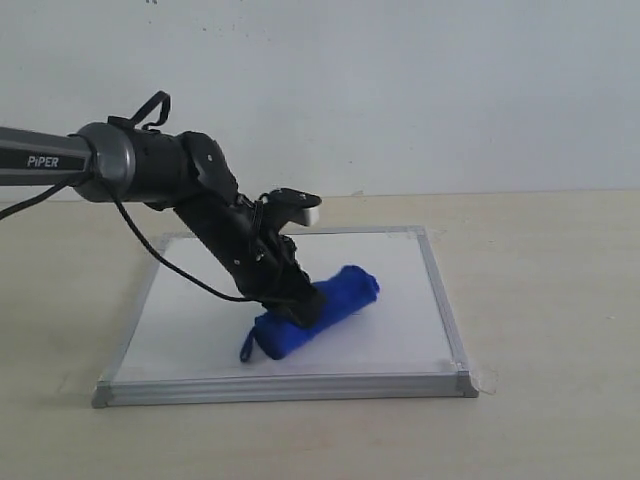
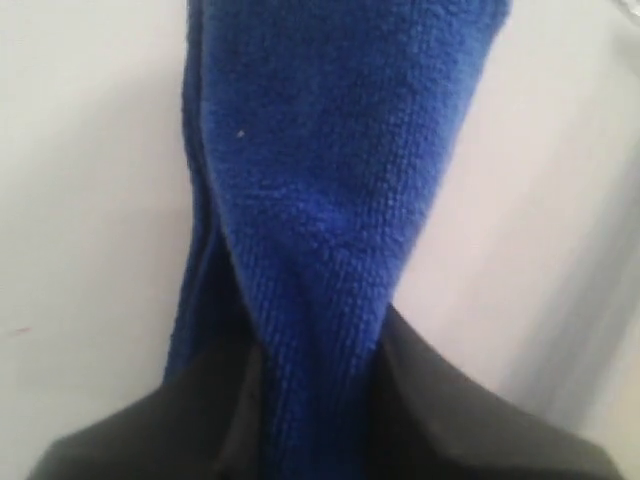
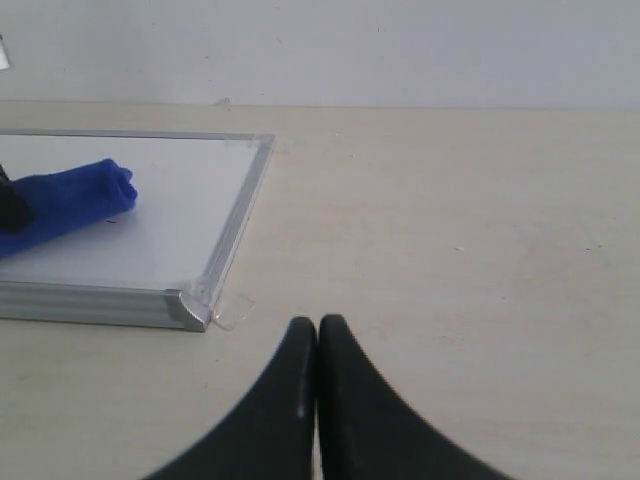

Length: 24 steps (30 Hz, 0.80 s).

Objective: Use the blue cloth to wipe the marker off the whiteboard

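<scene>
The blue cloth (image 1: pixel 345 295) lies as a roll on the whiteboard (image 1: pixel 400 290), with a small dark loop (image 1: pixel 245 350) at its near end. My left gripper (image 1: pixel 300 305) reaches down from the left and is shut on the middle of the roll. In the left wrist view the cloth (image 2: pixel 330 180) runs between the black fingers (image 2: pixel 450 400) and presses on the white surface. My right gripper (image 3: pixel 318 322) is shut on nothing, well above the table, off to the right of the board. It sees the cloth's end (image 3: pixel 70 205). A little marker ink shows.
The board sits on a tan table (image 1: pixel 550 300) before a pale wall. Clear tape (image 3: pixel 230 310) sticks its corners to the table. A black cable (image 1: pixel 160 255) hangs from the left arm over the board's far left part.
</scene>
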Motion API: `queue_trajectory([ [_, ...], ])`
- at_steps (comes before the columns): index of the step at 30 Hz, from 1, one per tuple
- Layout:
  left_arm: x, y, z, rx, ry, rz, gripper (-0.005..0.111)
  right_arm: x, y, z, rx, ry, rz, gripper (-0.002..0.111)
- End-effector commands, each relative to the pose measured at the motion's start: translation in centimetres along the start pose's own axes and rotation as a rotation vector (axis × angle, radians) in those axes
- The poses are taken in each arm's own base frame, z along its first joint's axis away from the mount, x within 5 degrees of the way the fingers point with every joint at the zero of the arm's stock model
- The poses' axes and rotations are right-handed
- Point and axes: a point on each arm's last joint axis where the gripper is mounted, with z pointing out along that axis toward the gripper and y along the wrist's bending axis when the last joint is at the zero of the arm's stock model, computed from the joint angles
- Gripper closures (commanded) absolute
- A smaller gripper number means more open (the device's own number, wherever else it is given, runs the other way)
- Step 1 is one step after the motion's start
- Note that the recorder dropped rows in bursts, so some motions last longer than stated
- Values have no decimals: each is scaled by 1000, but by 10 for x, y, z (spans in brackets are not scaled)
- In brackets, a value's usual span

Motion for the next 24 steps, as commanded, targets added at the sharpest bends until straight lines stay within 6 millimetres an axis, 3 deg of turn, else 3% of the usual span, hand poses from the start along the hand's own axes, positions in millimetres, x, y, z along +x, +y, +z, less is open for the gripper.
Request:
queue_trajectory([
  [1, 1, 37, -13, -228, -45, -152, 103, -1, 0, 0, 2, -13, 0, 108],
  [4, 6, 56, -23, -357, -36, -248, 103, -1, 0, 0, 2, -13, 0, 108],
  [7, 4, 58, -26, -388, -44, -331, 103, -1, 0, 0, 2, -13, 0, 108],
  [10, -9, 37, -19, -301, -101, -331, 103, -1, 0, 0, 2, -13, 0, 108],
  [18, -37, -40, 3, -133, -101, -51, 103, -1, 0, 0, 2, -13, 0, 108],
  [21, -40, -54, 6, -113, -82, -4, 103, -1, 0, 0, 2, -13, 0, 108],
  [24, -40, -56, 8, -140, -72, 22, 103, -1, 0, 0, 2, -13, 0, 108],
])
